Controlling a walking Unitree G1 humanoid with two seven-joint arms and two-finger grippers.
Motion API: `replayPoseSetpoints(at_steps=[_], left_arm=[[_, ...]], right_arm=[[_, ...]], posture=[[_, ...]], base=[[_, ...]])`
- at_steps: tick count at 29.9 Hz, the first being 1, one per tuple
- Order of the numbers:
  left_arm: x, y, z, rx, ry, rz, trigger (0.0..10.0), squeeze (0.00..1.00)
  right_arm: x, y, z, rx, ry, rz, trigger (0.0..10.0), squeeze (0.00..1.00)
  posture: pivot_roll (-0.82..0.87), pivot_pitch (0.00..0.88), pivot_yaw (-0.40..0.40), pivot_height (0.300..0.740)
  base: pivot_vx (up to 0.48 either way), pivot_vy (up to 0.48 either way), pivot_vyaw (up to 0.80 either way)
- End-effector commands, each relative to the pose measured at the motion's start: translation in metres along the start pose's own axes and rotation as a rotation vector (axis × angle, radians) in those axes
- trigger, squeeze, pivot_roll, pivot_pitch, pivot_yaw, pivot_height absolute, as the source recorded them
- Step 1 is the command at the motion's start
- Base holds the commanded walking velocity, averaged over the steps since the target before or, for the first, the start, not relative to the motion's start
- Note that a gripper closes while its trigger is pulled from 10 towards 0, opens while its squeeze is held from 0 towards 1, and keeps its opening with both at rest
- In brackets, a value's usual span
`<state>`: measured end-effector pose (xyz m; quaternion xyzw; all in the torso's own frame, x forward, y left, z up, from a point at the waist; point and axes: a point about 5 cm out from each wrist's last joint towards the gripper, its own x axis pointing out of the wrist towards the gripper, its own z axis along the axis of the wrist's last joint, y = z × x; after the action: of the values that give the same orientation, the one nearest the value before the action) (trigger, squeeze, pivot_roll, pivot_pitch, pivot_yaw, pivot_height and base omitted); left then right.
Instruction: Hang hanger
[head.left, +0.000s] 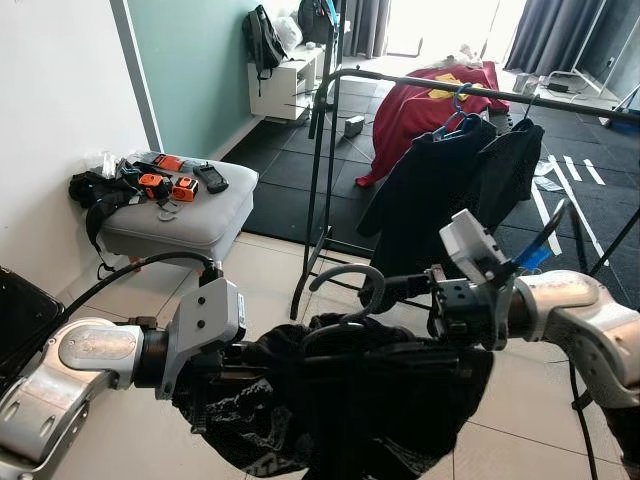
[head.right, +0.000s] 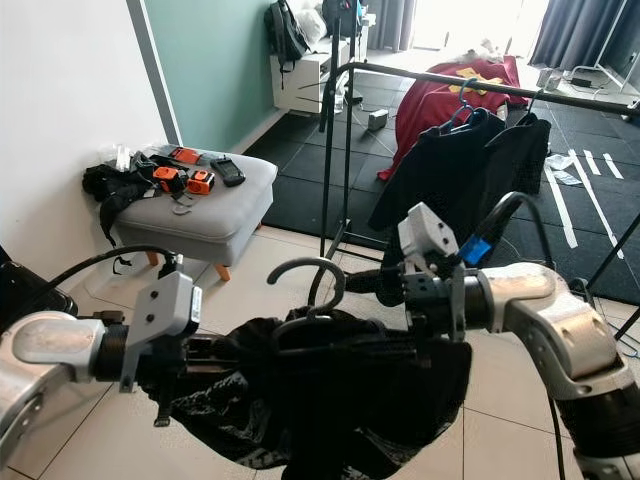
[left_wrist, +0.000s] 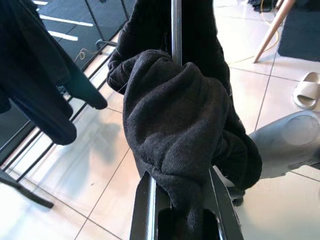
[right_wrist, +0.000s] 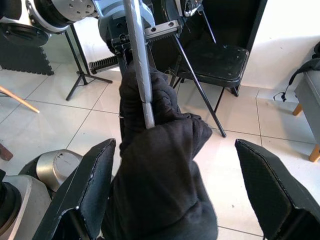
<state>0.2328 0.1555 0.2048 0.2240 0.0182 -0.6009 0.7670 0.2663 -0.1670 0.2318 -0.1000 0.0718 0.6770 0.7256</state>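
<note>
- In the left eye view, a black garment (head.left: 340, 400) on a grey hanger (head.left: 345, 285) was held low in front of the robot between both arms, above the tiled floor (head.left: 270, 270). The left gripper (head.left: 215, 375) was buried in the cloth at the garment's left end. The right gripper (head.left: 400, 292) reached in from the right, just beside the hanger's hook. Behind them a black clothes rack (head.left: 420, 85) stood with dark clothes (head.left: 450, 180) hanging from its rail, and a grey stool (head.left: 180, 215) with orange gadgets on it stood by the wall.
- In the right eye view, the same scene was shown, the hook (head.right: 310, 270) curving up above the bundled garment.
- In the left wrist view, the two black fingers (left_wrist: 145, 210) were seen closed on a thick fold of the black garment, with the hanger's metal bar (left_wrist: 176, 30) running beyond it.
- In the right wrist view, the fingers (right_wrist: 82, 195) were spread wide, with the garment and the hanger's bar (right_wrist: 140, 70) lying between them, untouched by either.
</note>
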Motion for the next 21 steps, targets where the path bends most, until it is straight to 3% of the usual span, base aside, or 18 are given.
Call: replayPoseSetpoints(at_steps=[1,8,9,10,11,21], left_arm=[[-0.004,0.002,0.014,0.046,-0.030,-0.017,10.0,0.00],[-0.002,0.002,0.022,0.057,-0.067,-0.034,10.0,0.00],[-0.002,0.002,0.024,0.061,-0.073,-0.040,10.0,0.00],[-0.002,0.002,0.024,0.061,-0.073,-0.040,10.0,0.00],[0.000,0.001,0.026,0.069,-0.081,-0.047,10.0,0.00],[0.011,0.001,0.037,0.097,-0.148,-0.044,10.0,0.00]], right_arm=[[0.006,0.004,-0.003,-0.014,0.027,0.037,10.0,0.00],[0.014,0.007,-0.012,-0.004,0.066,0.072,10.0,0.00],[0.017,0.008,-0.014,0.008,0.071,0.082,5.6,0.00],[0.017,0.008,-0.014,0.008,0.071,0.082,5.6,0.00],[0.020,0.008,-0.016,0.019,0.075,0.090,0.1,0.00],[0.028,0.009,-0.020,0.039,0.078,0.111,0.0,0.00]], posture=[[-0.05,0.021,-0.038,0.740],[-0.05,0.019,-0.040,0.740],[-0.05,0.016,-0.040,0.740],[-0.05,0.016,-0.040,0.740],[-0.05,0.015,-0.041,0.740],[-0.05,0.005,-0.047,0.740]], base=[[0.000,0.000,0.00],[0.000,0.000,0.00],[0.000,0.000,0.00],[0.000,0.000,0.00],[0.000,0.000,0.00],[0.000,0.000,0.00]])
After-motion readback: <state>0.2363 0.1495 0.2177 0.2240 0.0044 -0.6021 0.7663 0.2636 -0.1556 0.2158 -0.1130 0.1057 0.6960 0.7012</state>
